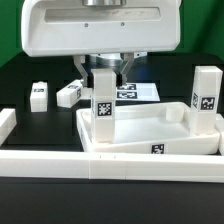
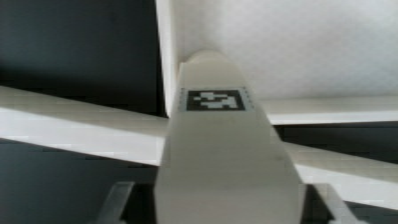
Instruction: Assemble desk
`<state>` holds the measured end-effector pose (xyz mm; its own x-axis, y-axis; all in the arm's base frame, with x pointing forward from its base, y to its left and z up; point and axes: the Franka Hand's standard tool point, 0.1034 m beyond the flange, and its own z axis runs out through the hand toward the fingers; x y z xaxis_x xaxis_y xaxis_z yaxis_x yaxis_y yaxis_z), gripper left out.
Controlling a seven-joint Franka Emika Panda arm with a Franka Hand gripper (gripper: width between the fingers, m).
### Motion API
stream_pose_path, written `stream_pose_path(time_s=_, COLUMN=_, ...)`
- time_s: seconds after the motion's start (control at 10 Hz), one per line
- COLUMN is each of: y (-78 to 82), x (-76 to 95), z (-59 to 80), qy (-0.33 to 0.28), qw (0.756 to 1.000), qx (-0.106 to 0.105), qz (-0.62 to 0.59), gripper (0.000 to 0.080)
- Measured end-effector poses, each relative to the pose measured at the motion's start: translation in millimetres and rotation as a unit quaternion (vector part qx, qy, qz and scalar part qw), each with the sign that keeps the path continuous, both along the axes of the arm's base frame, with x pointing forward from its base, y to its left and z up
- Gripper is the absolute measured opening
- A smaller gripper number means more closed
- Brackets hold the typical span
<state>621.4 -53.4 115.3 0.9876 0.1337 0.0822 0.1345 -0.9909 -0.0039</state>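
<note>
The white tray-like tabletop (image 1: 135,146) lies on the black table, just behind the front rail. My gripper (image 1: 103,72) hangs over the corner of the tabletop nearest the exterior view's left and is shut on an upright white leg (image 1: 102,106) with a tag on its face. Whether the leg's foot sits in the corner socket is hidden. In the wrist view the same leg (image 2: 217,150) runs down between my two fingers (image 2: 121,203), above the tabletop (image 2: 285,50). A second leg (image 1: 207,94) stands upright at the tabletop's corner on the exterior view's right.
Two loose legs (image 1: 38,95) (image 1: 68,93) lie on the table at the back, toward the exterior view's left. The marker board (image 1: 140,92) lies behind the tabletop. A long white border rail (image 1: 60,166) runs along the front, with a short end piece (image 1: 6,124) at the exterior view's left.
</note>
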Motion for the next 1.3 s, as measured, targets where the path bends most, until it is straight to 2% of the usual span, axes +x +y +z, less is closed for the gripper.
stream_pose_path(time_s=0.2, y=0.4, x=0.0, z=-0.2, qy=0.001, qw=0.997, qx=0.008, qz=-0.074, gripper=0.0288)
stream_pose_path(time_s=0.7, y=0.5, x=0.8, z=-0.9, qy=-0.001, qw=0.965, qx=0.024, qz=-0.261, gripper=0.0290)
stream_pose_path(time_s=1.0, y=1.6, x=0.8, z=-1.1, qy=0.004, qw=0.924, qx=0.048, qz=-0.379, gripper=0.0290)
stream_pose_path(time_s=1.3, y=7.0, x=0.3, z=-2.6, qy=0.012, qw=0.859, qx=0.068, qz=-0.508, gripper=0.0290)
